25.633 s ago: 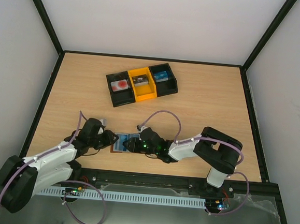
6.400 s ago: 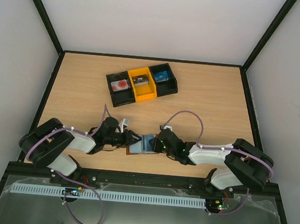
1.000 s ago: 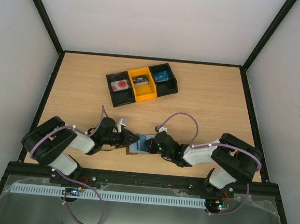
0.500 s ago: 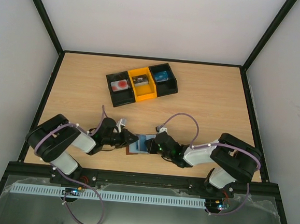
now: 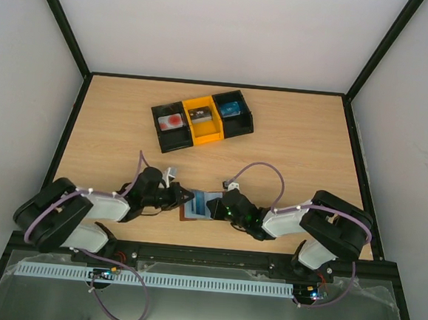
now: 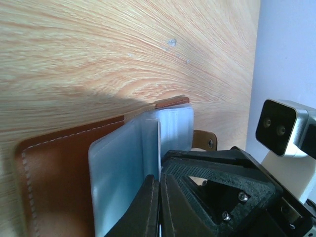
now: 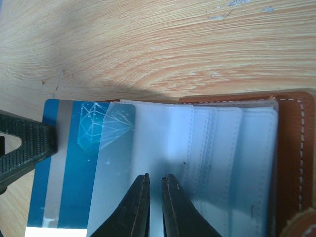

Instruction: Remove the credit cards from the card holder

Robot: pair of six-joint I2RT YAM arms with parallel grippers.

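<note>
The brown card holder (image 5: 187,214) lies open near the table's front edge, between both arms. A blue credit card (image 7: 59,168) with a pale line pattern sticks halfway out of its clear pocket (image 7: 163,143). My left gripper (image 6: 159,178) is shut on that card's thin edge, and one of its fingers (image 7: 24,143) shows at the card's left side. My right gripper (image 7: 155,177) is closed to a narrow slit on the pocket leaf of the holder (image 7: 296,148). In the top view the left gripper (image 5: 190,200) and right gripper (image 5: 216,207) are at opposite sides of the holder.
A three-part black-and-yellow tray (image 5: 218,128) stands further back, with a card in each compartment: a whitish one with a red mark (image 5: 174,120), a dark one (image 5: 199,114) and a blue one (image 5: 230,109). Black frame rails border the table.
My left gripper has closed onto the blue card's edge. The left arm's elbow has swung down and to the left. The right arm has stayed put on the holder.
</note>
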